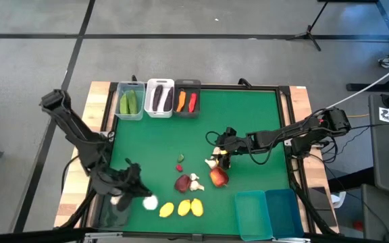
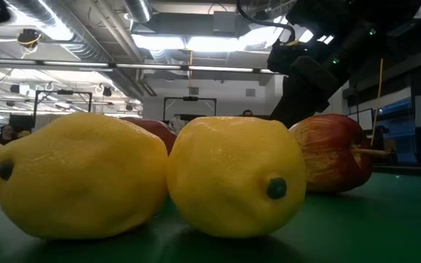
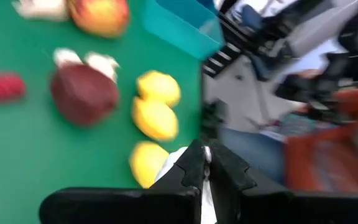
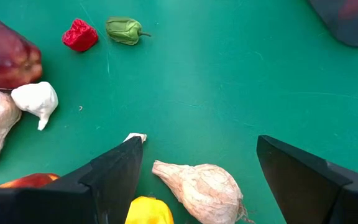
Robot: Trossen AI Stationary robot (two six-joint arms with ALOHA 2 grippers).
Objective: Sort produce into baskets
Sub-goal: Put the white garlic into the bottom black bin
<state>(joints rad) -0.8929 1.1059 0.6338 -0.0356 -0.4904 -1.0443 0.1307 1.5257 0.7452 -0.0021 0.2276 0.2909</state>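
The right gripper [image 4: 197, 162], fingers spread, straddles a pale papery garlic bulb [image 4: 201, 186] lying crosswise; the left gripper [image 3: 207, 165], fingers pressed together, probably pinches something white.

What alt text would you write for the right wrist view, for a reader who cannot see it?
The open right gripper hovers over a garlic bulb on the green mat. Farther off lie a green pepper, a small red fruit and more garlic.

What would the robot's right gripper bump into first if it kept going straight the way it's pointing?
Probably the pale garlic bulb. It lies right between the open right gripper's fingers. Beyond it there is mostly bare green mat, though how near the bulb is, is hard to judge.
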